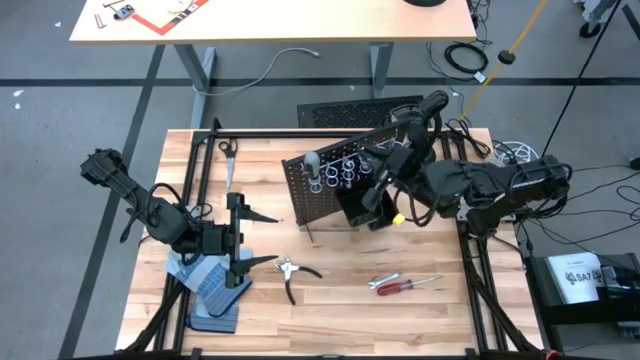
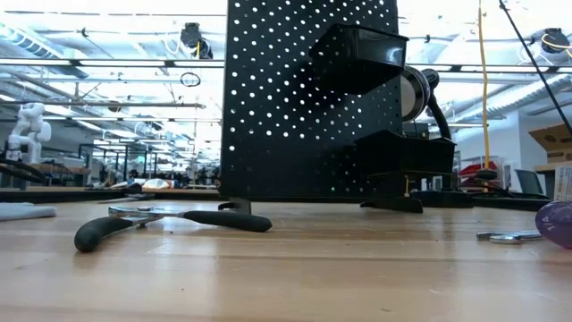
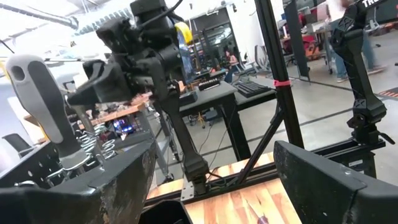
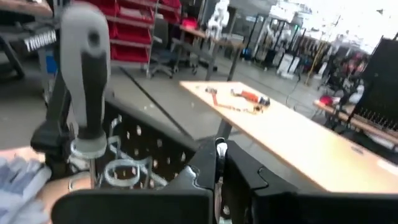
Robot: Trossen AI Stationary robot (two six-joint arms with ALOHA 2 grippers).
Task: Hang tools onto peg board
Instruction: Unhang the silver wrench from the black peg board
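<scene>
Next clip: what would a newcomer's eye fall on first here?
The upright black peg board at the table's far middle, with a grey-handled screwdriver already standing in its row of silver rings. The right gripper, shut, hovers well above the board's black bin. Pliers and a red-handled screwdriver still lie on the wooden table; the left gripper waits open over the gloves.

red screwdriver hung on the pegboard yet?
No, the red-handled screwdriver lies flat on the table, in front of the peg board.
</scene>
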